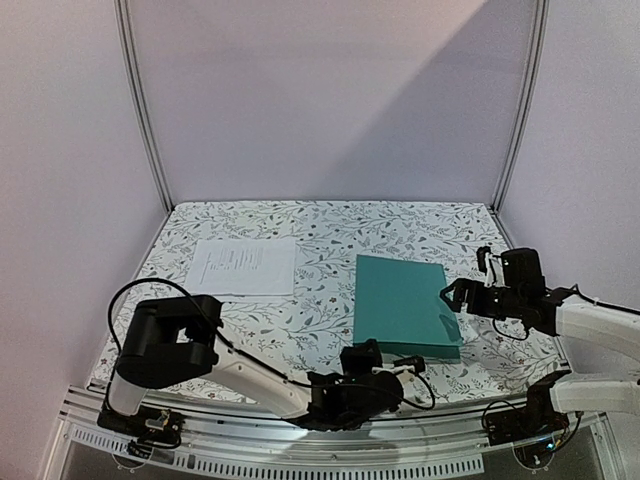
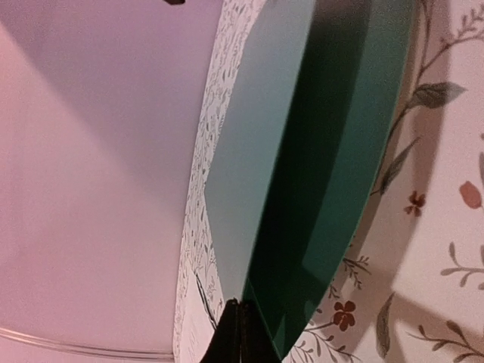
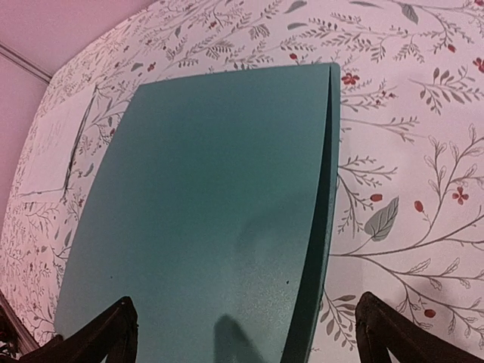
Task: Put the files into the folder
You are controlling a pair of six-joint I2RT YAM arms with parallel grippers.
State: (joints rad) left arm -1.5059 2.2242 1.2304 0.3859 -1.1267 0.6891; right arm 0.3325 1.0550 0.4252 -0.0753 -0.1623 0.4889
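You are working over a table whose floral cloth [image 1: 320, 225], white with grey leaves and small red flowers, is spreading ahead of and to both sides of your right gripper [image 1: 452, 296]. Far beyond it, a plain pale back wall [image 1: 330, 100] is catching a slanting band of light. Two metal posts [image 1: 140, 100] are standing at the far corners. A slotted metal rail [image 1: 300, 455] is running just behind your left gripper [image 1: 418, 364].

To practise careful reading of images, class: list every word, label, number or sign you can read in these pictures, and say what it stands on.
On the files: lines of small black print, too small and blurred to read.
On the folder: plain teal cover, no text.
Nothing else legible in any view.
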